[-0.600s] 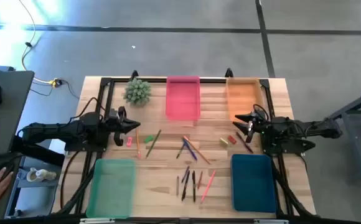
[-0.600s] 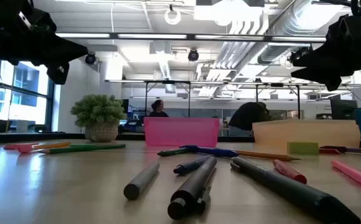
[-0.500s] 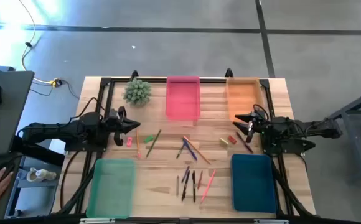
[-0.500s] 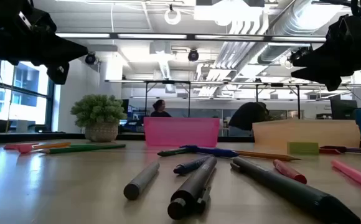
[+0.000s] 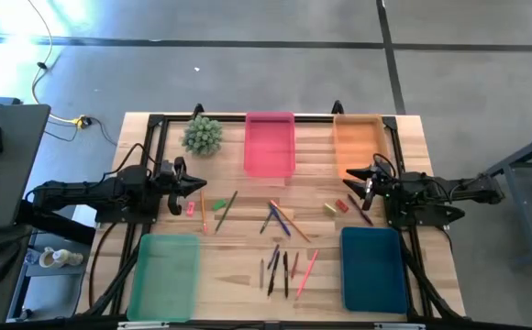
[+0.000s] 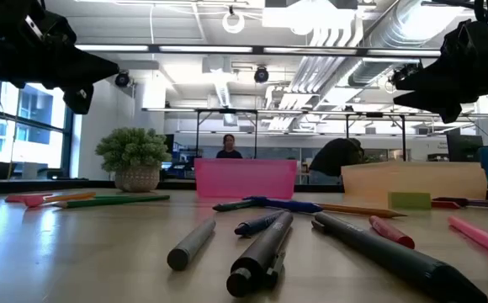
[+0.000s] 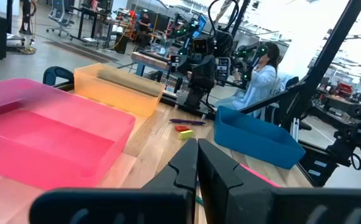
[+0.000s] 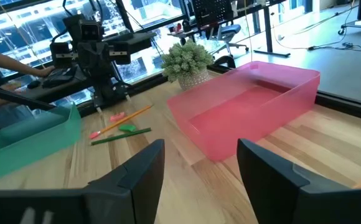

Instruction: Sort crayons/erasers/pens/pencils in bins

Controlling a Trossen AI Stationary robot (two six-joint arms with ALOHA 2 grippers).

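Four bins stand on the table: pink (image 5: 270,144) and orange (image 5: 358,142) at the far edge, light green (image 5: 165,275) and teal (image 5: 373,268) at the near edge. An orange pencil (image 5: 204,202), a dark green pencil (image 5: 227,209), a pink eraser (image 5: 191,209) and a green eraser (image 5: 218,205) lie flat near my left gripper (image 5: 197,186). It hovers shut (image 7: 197,163) above the wood. A yellow-green eraser (image 5: 330,209) and a red eraser (image 5: 342,205) lie beside my right gripper (image 5: 347,181). It hovers open (image 8: 199,174) with nothing between its fingers.
Several pens and coloured sticks (image 5: 282,270) lie loose at the table's middle and near side, more (image 5: 280,218) just beyond them. A potted plant (image 5: 203,135) stands at the far left. A black frame (image 5: 156,121) runs along the table's edges.
Both arms have kept still. A person's hand at the desk left of the table has gone out of the high view.
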